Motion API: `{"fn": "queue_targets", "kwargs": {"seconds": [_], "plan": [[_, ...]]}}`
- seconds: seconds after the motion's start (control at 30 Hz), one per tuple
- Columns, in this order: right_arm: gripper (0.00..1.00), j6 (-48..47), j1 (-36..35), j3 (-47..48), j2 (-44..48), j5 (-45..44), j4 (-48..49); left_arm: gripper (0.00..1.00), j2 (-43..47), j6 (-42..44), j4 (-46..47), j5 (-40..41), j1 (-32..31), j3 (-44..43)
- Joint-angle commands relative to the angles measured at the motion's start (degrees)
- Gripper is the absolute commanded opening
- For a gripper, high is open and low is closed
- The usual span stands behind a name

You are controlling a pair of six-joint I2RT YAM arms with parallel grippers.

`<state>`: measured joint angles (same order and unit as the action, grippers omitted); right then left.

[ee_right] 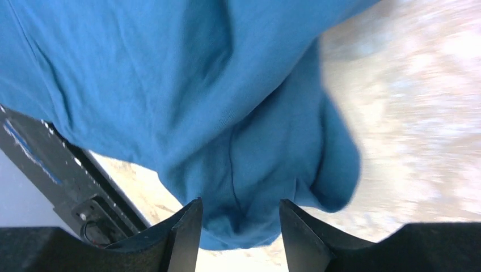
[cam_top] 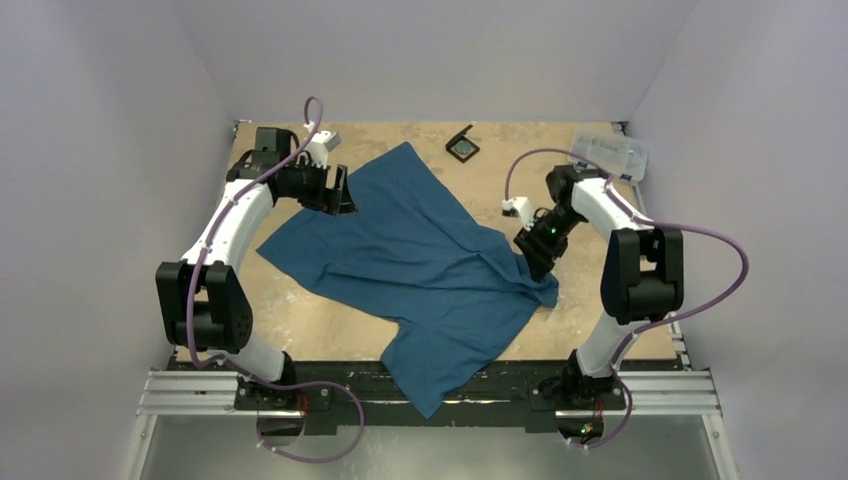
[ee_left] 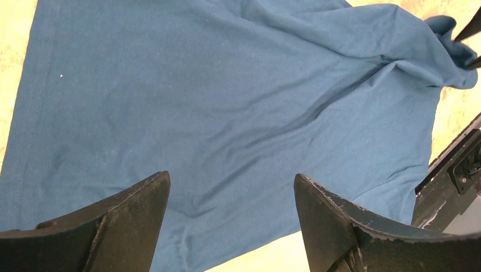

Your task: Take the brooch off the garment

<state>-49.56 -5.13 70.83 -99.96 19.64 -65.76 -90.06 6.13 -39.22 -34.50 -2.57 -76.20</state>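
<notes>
Since no brooch shows, I should spread the T-shirt (cam_top: 420, 250) flat. My right end effector (ee_right: 238, 238) stands part open around cloth; my left end effector (ee_left: 230, 221) hangs wide, holding nothing.

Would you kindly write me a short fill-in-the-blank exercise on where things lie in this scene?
1. The garment is ____ in colour.
2. The small black square frame lies on the table, ____ the garment.
3. The jaws of the left gripper stand ____.
4. Cloth bunches between the jaws of the ____ gripper.

Missing words: blue; apart from; open; right
</notes>
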Motion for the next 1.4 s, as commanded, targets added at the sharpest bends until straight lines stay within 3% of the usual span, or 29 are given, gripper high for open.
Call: {"fn": "queue_targets", "kwargs": {"seconds": [0.0, 0.17, 0.47, 0.57, 0.67, 0.73, 0.9, 1.13, 1.37], "plan": [[0.56, 2.9, 4.7, 12.3, -3.4, 9.2, -1.3, 0.79, 0.1, 1.4, -0.4, -1.7, 0.5, -2.6], [0.56, 11.9, 7.9, 20.0, -10.5, 12.1, -0.6, 0.79, 0.1, 0.9, -0.2, -2.0, 0.5, -2.8], [0.62, 20.7, 2.0, 19.6, -16.3, 19.7, 3.0, 0.79, 0.4, -0.2, 0.0, -1.9, 0.5, -2.6], [0.45, 21.6, 0.8, 18.7, -16.6, 21.2, 4.1, 0.79, 0.8, -0.4, 0.1, -1.7, 0.5, -2.3], [0.08, 19.3, -1.3, 18.5, -15.9, 22.8, 3.3, 0.79, 1.0, -0.5, 0.4, -1.7, 0.5, -1.6], [0.00, 18.3, -3.6, 17.5, -13.0, 23.1, 3.9, 0.79, 1.2, -0.7, 0.5, -1.6, 0.5, -1.5], [0.00, 15.7, -10.8, 12.0, -8.2, 20.0, 5.6, 0.79, 1.2, -1.0, 0.9, -1.7, 0.5, -1.3], [0.00, 12.7, -17.1, 6.0, -8.5, 14.3, 6.1, 0.78, 0.8, -1.2, 1.0, -1.8, 0.5, -1.5], [0.40, 10.0, -17.2, 8.2, -8.0, 13.4, 2.8, 0.78, 0.2, -1.4, 0.8, -1.9, 0.5, -2.2]]}}
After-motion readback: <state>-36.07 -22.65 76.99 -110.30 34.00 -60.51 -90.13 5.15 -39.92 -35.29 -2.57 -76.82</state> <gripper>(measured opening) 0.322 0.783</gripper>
